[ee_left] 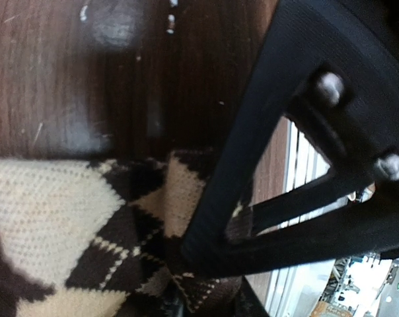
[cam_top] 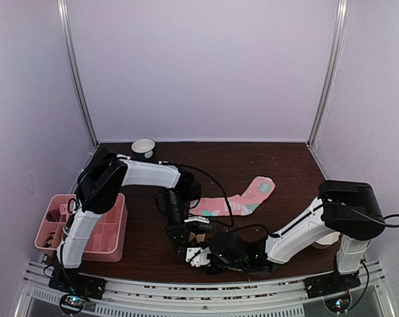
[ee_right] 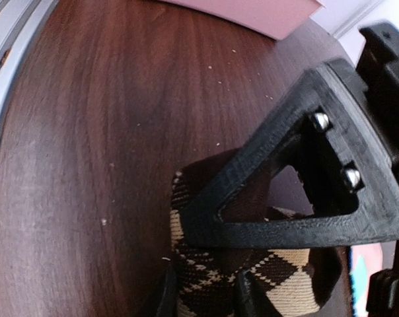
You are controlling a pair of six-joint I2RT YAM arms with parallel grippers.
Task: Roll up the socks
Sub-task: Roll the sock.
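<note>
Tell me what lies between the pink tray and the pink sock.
In the top view, only the left arm's black wrist stands over the stretch between the pink tray and the pink sock. The table there is otherwise bare.

I see a scuffed dark brown wood table [cam_top: 285, 165], with plain lilac walls [cam_top: 206, 66] far, left and right. 2 metal posts [cam_top: 78, 72] at far corners. Ribbed aluminium rail [cam_top: 153, 294] along near edge. Even light.

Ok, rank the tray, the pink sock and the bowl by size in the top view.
1. tray: largest, even though part of it is hidden.
2. pink sock: long but narrow.
3. bowl: smallest. It sits farthest back, so distance may shrink it somewhat.
</note>
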